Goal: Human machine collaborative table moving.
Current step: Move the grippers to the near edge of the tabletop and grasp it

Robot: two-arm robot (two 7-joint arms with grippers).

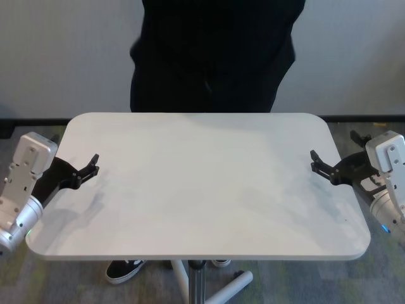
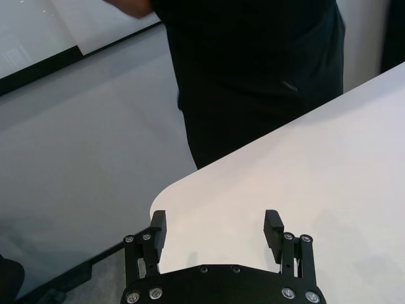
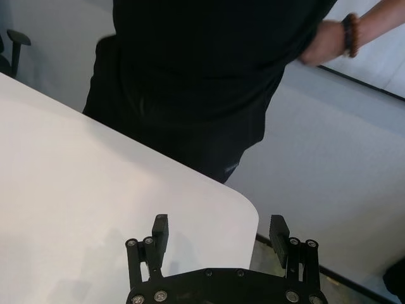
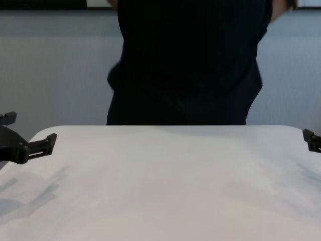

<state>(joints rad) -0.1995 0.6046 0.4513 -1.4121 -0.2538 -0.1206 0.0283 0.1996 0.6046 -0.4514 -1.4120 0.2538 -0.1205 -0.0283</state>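
The table (image 1: 202, 183) is a wide white top, and the human (image 1: 212, 54) in black clothes stands at its far edge. One of the human's hands, wearing a bead bracelet (image 3: 351, 33), is held at the hip, off the table. My left gripper (image 1: 87, 170) hovers open just over the table's left edge, with nothing between its fingers (image 2: 158, 228). On the opposite side, my right gripper (image 1: 321, 164) hangs open over the right edge, near the far right corner (image 3: 243, 209). Both grippers show low at the sides in the chest view: the left gripper (image 4: 44, 143) and the right gripper (image 4: 309, 139).
Under the table stand its dark pole (image 1: 197, 278) and white base legs (image 1: 235, 282), with a black shoe (image 1: 124, 270) beside them. Grey carpet lies around, and a grey wall with a dark skirting stands behind the human. A black chair (image 3: 15, 45) stands far off.
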